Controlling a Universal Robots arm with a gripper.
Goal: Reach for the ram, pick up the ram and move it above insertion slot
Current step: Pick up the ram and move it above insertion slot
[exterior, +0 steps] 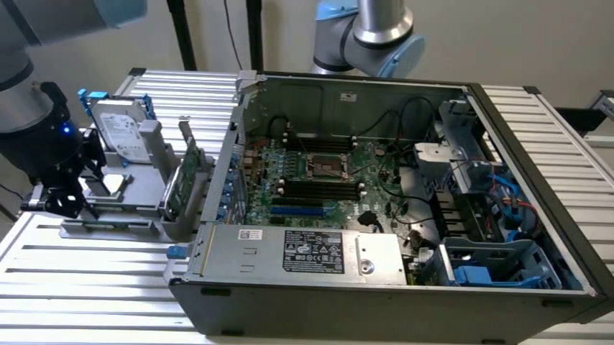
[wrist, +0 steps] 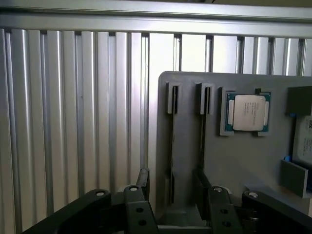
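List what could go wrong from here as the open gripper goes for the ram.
The ram stands on edge between the fingers of the open gripper, but a neighbouring holder slot lines up with one finger, which might strike it as it advances. The stick is thin, so an off-centre close could tilt it. The green expansion card and the case wall stand between the holder and the insertion slot; a low carry could clip them.
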